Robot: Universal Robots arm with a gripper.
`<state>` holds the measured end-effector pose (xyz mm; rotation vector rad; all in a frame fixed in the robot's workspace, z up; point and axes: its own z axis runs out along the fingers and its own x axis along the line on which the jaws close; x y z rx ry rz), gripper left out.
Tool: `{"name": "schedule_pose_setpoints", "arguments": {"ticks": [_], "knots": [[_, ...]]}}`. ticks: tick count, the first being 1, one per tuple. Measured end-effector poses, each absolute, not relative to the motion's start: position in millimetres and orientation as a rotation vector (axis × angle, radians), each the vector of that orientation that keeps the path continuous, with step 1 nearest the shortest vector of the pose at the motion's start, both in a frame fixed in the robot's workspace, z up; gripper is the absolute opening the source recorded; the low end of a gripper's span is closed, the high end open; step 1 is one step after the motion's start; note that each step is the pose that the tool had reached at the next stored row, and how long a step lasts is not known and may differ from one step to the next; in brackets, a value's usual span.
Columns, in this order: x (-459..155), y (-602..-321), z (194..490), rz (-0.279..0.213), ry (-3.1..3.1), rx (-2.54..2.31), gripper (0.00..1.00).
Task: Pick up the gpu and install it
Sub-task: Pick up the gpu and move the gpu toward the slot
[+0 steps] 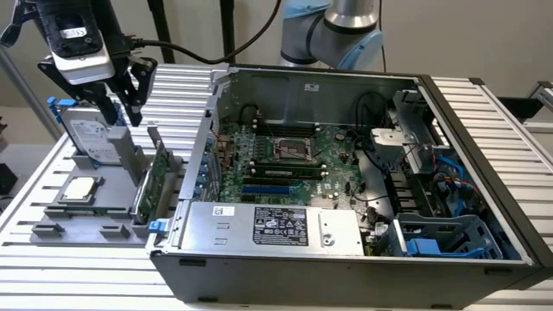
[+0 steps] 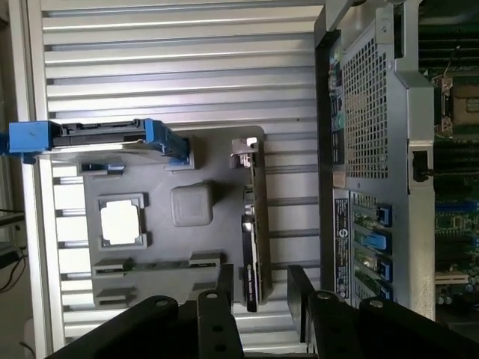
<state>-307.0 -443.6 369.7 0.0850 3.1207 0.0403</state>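
- Upper left of the exterior view, the gripper hangs with its jaws apart and empty. The gpu stands on edge in the grey holder at left, beside the open computer case.
- Thin, stiff and probably light and fragile; its bare upper edge looks the safest hold.
- Wrist view: the wide jaws line up over the gpu, with the slatted table beneath and the case close by.

The gpu is green, the hard drive silver and blue, the tray grey.
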Motion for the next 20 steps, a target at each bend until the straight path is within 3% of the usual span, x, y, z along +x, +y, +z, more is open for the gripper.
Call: {"name": "schedule_pose_setpoints", "arguments": {"ticks": [20], "knots": [[-309.2,-447.8,333.3,0.042,3.123,-0.068,0.0]]}}
